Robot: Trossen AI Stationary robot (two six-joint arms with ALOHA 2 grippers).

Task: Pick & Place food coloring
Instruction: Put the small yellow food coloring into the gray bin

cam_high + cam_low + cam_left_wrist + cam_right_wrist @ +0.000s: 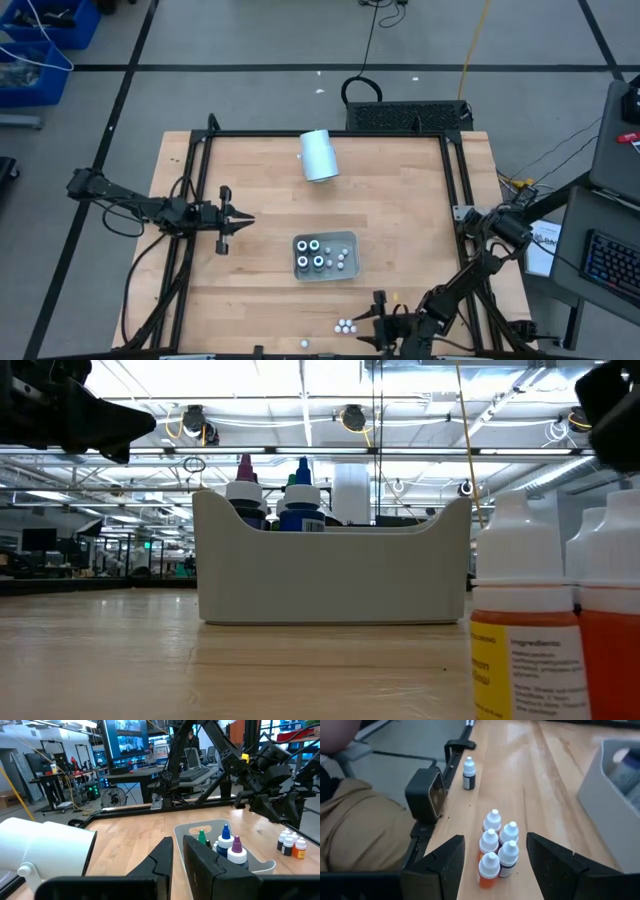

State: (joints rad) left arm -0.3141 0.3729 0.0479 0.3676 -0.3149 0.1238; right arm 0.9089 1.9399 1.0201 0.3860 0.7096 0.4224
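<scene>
Just ahead of open right gripper (495,857), clustered food coloring (497,847), table edge (451,815)

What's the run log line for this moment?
right tool: open, at bottle cluster | left tool: waiting left of tray | tray: holds bottles

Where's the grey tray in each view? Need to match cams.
High view: grey tray at table centre, bottles inside.
Low view: tray mid-picture, seen side-on, bottle caps above its rim.
Left wrist view: tray just beyond the left hand.
Right wrist view: only a corner of the tray at the right edge.
Shared landmark: the cluster of loose bottles beside the tray.
</scene>
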